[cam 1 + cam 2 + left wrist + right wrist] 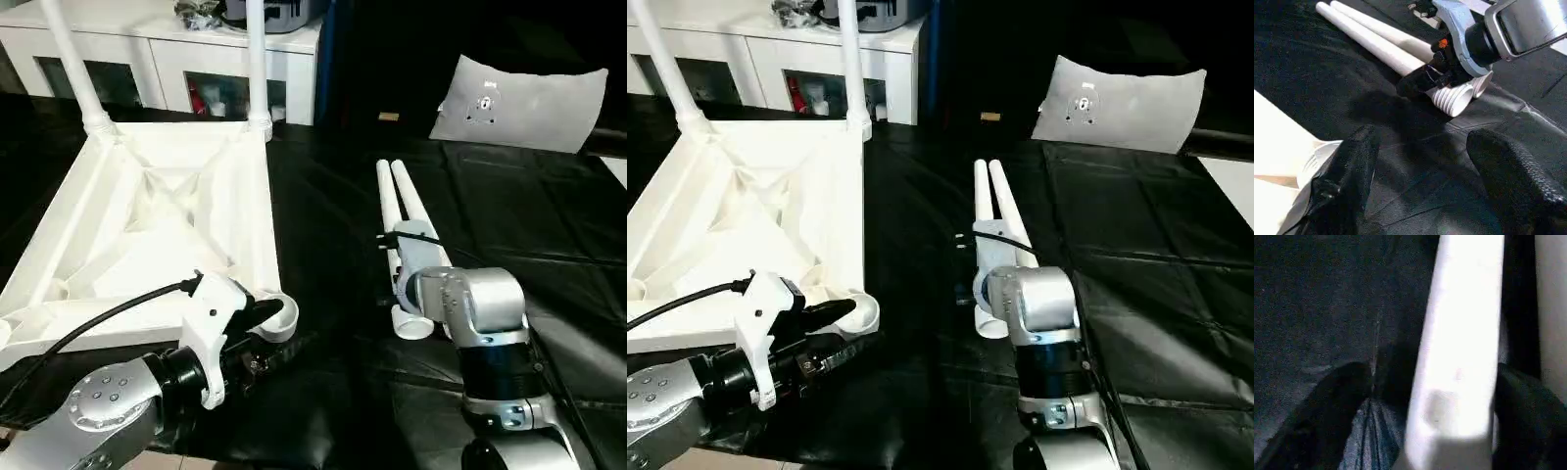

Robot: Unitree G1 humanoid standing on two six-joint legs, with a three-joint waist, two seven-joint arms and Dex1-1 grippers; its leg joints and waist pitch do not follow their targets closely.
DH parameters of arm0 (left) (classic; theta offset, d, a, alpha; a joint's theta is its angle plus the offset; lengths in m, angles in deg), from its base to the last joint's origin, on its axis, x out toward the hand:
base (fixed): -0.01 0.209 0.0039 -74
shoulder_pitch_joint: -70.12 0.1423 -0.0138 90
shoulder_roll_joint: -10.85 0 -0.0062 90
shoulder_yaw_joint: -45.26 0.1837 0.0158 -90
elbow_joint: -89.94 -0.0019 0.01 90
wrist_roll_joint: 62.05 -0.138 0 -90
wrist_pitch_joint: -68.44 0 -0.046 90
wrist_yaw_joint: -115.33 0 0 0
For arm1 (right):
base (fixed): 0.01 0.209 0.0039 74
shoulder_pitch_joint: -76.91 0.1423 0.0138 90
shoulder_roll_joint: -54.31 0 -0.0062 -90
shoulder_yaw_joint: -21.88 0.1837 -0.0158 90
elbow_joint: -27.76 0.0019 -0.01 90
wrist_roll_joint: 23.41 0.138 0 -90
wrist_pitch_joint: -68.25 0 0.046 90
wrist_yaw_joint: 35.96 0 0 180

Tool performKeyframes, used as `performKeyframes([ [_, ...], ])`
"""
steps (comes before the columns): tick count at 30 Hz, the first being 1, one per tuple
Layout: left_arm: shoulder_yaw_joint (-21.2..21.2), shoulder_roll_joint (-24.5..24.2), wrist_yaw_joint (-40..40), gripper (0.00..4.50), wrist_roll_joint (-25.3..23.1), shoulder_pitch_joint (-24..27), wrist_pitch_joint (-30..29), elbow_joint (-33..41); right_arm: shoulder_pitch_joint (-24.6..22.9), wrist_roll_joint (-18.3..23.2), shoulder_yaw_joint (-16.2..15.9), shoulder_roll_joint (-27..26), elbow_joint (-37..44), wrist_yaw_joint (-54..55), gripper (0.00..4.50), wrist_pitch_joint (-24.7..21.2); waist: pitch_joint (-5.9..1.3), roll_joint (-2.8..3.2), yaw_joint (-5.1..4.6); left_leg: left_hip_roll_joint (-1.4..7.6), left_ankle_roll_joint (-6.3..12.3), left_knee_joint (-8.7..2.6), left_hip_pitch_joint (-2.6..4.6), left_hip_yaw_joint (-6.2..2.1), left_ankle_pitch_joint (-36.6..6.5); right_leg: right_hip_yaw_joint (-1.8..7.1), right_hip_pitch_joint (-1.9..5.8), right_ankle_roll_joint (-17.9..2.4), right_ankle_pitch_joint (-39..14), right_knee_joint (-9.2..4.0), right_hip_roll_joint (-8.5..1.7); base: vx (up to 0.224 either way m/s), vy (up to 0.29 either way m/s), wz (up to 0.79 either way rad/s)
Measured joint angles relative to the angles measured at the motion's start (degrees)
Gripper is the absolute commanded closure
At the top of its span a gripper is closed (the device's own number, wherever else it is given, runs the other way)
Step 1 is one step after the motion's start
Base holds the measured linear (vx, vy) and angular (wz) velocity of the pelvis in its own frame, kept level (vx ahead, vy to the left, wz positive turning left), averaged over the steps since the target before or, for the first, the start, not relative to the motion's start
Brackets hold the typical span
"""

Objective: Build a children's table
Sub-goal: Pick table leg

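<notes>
Nearest to us, our left gripper point(263, 331) sat at the near right corner of the upturned table top point(147, 211), its fingers spread fairly wide with nothing between them; 1 finger point(1349, 171) lay against the empty round corner socket point(279, 315), the other stood apart over the black mat point(323, 245). Our right gripper point(1422, 82) was lowered onto the thick, ribbed ends of the 2 loose legs point(404, 220), which lay side by side on the mat just right of the top; its fingers stood wide and straddled 1 leg point(1459, 347), and we could not tell whether they had begun to press on it.

We judged the risk to sit here: the 2 legs lay close together with a narrow gap between, so a finger could wedge between them or nudge the neighbour and send it rolling; a grip so close to the ribbed end would leave the long taper hanging free and prone to tip. Our left finger against the socket could shove the light top aside.

Beyond, the top's ribbed underside faced up, with 2 legs already upright in the far sockets, left point(69, 64) and right point(256, 64); both near sockets looked empty. Open mat ran between the top's right edge and the loose legs, and more lay to their right. At the back stood a white cabinet point(157, 44) and a grey-white cushion-like panel point(519, 103); a swung leg would have to stay clear of the upright ones.
</notes>
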Motion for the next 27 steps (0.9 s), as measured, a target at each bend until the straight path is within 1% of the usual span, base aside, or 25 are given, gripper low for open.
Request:
performKeyframes([
  [1,0.2,0.0,0.0,0.88,0.0,-0.2,0.0,0.0,-0.1,0.3,0.3,0.0,0.1,-0.1,0.71,0.0,-0.06,-0.09,0.00,0.00,0.00,-0.02,-0.01,0.12,0.0,0.12,-0.09,0.0,0.0,0.00,0.01,0.000,0.000,0.00],
  [2,0.5,-0.2,0.0,0.88,0.0,-0.4,0.0,0.0,-0.4,0.5,0.6,-0.1,0.3,-0.2,0.71,0.0,-0.13,-0.18,0.00,0.00,-0.01,-0.03,-0.01,0.19,0.0,0.20,-0.14,0.1,0.1,0.00,0.01,0.000,0.000,0.00],
  [3,0.6,-0.2,0.0,0.88,0.1,-0.5,0.0,0.0,-0.7,0.8,0.8,-0.2,0.4,-0.2,0.81,0.0,-0.22,-0.32,-0.02,-0.01,-0.01,-0.02,0.00,0.28,0.0,0.30,-0.19,0.1,0.1,0.00,0.01,0.000,0.000,0.00],
  [6,0.6,-0.4,0.0,0.88,0.4,-1.0,0.0,0.0,-1.1,1.0,1.8,-0.5,0.4,-0.9,1.18,-0.1,-0.45,-0.65,-0.04,-0.03,-0.01,-0.01,0.01,0.35,0.0,0.41,-0.24,0.1,0.1,-0.01,0.00,0.000,0.000,0.00],
  [8,0.6,-0.4,0.0,0.88,0.5,-1.0,0.0,0.0,-1.3,1.1,2.3,-0.8,0.5,-1.2,1.25,-0.2,-0.51,-0.73,-0.04,-0.03,-0.01,0.00,0.02,0.36,0.0,0.43,-0.26,0.1,0.1,-0.01,0.00,0.000,0.000,0.00],
  [10,0.6,-0.4,0.0,0.88,0.6,-1.0,-0.1,0.0,-1.6,1.7,3.7,-1.1,0.5,-1.4,1.45,0.0,-0.64,-0.84,0.02,-0.02,0.00,-0.01,0.05,0.37,0.0,0.42,-0.31,0.1,0.1,-0.01,0.00,0.000,0.000,0.00],
  [13,0.6,-0.5,0.0,0.88,0.6,-1.2,-0.2,0.0,-1.8,2.5,5.4,-1.4,0.5,-1.6,1.74,0.3,-0.67,-0.87,0.00,-0.02,0.00,-0.01,0.14,0.37,0.0,0.43,-0.35,0.1,0.1,-0.02,0.01,0.000,0.000,0.00],
  [14,0.7,-0.5,0.0,0.88,0.5,-1.5,-0.2,0.0,-2.0,2.8,6.1,-1.6,0.5,-1.8,1.74,0.5,-0.68,-0.89,0.02,-0.02,0.00,-0.01,0.14,0.37,0.0,0.42,-0.37,0.1,0.1,-0.01,0.01,0.000,0.000,0.00],
  [15,0.8,-0.7,0.1,0.88,0.4,-2.1,-0.2,0.0,-2.2,3.1,7.1,-1.8,0.5,-2.1,1.86,1.1,-0.69,-0.91,0.08,-0.02,0.00,-0.01,0.15,0.37,0.0,0.41,-0.38,0.1,0.1,-0.01,0.00,0.000,0.000,0.00],
  [16,1.0,-0.9,0.1,0.88,0.1,-2.6,0.1,0.0,-2.4,3.5,8.1,-2.1,0.5,-2.3,1.86,1.5,-0.71,-0.95,0.07,-0.02,0.00,-0.01,0.15,0.38,0.0,0.43,-0.39,0.2,0.1,-0.01,0.00,0.000,0.000,0.00],
  [18,1.6,-1.3,0.4,0.88,-1.2,-3.1,1.0,0.0,-3.0,4.8,9.6,-2.6,0.8,-2.7,2.09,2.5,-0.73,-0.97,0.02,-0.02,0.00,-0.01,0.14,0.38,0.0,0.44,-0.37,0.2,0.1,-0.02,0.01,0.000,0.000,0.00],
  [19,1.8,-1.4,0.6,0.88,-1.9,-3.1,1.5,-0.1,-3.4,5.1,10.4,-2.8,1.1,-2.8,2.09,2.8,-0.73,-0.98,-0.03,-0.02,0.00,-0.01,0.14,0.39,0.0,0.44,-0.36,0.2,0.1,-0.02,0.01,0.000,0.000,0.00],
  [20,1.9,-1.4,0.7,0.88,-2.4,-3.1,1.8,-0.2,-3.5,5.4,10.9,-2.9,1.2,-3.1,2.35,2.9,-0.74,-0.98,-0.07,-0.02,0.00,-0.01,0.14,0.39,0.0,0.45,-0.35,0.1,0.1,-0.02,0.01,0.000,0.000,0.00],
  [21,2.1,-1.5,0.9,0.88,-3.1,-3.0,2.3,-0.3,-3.9,5.6,11.7,-3.1,1.6,-3.3,2.35,3.3,-0.74,-0.98,-0.09,-0.02,0.00,-0.02,0.11,0.39,0.0,0.45,-0.36,0.1,0.2,-0.02,0.01,0.000,0.000,0.00],
  [23,2.2,-1.5,1.1,0.88,-3.6,-3.0,2.8,-0.4,-4.4,6.3,12.6,-3.4,2.1,-3.4,2.51,3.6,-0.74,-0.98,-0.10,-0.02,0.00,-0.02,0.07,0.41,0.0,0.46,-0.34,0.1,0.2,-0.01,0.01,0.000,0.000,0.00],
  [24,2.2,-1.4,1.1,0.88,-3.6,-3.0,3.1,-0.5,-4.4,6.5,12.9,-3.5,2.2,-3.4,2.51,3.7,-0.73,-0.95,-0.11,-0.02,0.00,-0.03,0.06,0.42,0.0,0.47,-0.34,0.1,0.2,-0.01,0.01,0.000,0.000,0.00],
  [25,2.1,-1.0,1.3,0.88,-3.7,-3.0,3.9,-1.2,-5.2,7.1,13.7,-4.2,2.9,-3.6,2.57,5.2,-0.70,-0.89,-0.13,-0.02,0.00,-0.03,0.02,0.43,0.0,0.47,-0.36,0.1,0.2,-0.01,0.01,0.000,0.000,0.00],
  [26,1.9,-0.6,1.4,0.88,-3.8,-3.2,4.2,-2.0,-6.0,7.5,13.7,-4.4,3.4,-4.0,2.57,6.9,-0.67,-0.83,-0.08,-0.02,0.00,-0.05,0.01,0.45,0.0,0.47,-0.36,0.1,0.2,-0.02,0.00,0.000,0.000,0.00],
  [27,1.5,0.1,1.8,0.88,-3.9,-3.6,4.3,-3.3,-7.1,7.7,13.4,-4.2,4.1,-5.2,2.57,9.7,-0.61,-0.71,-0.02,-0.02,0.00,-0.04,-0.04,0.46,0.0,0.48,-0.37,0.1,0.2,-0.02,0.00,0.000,0.000,0.00],
])
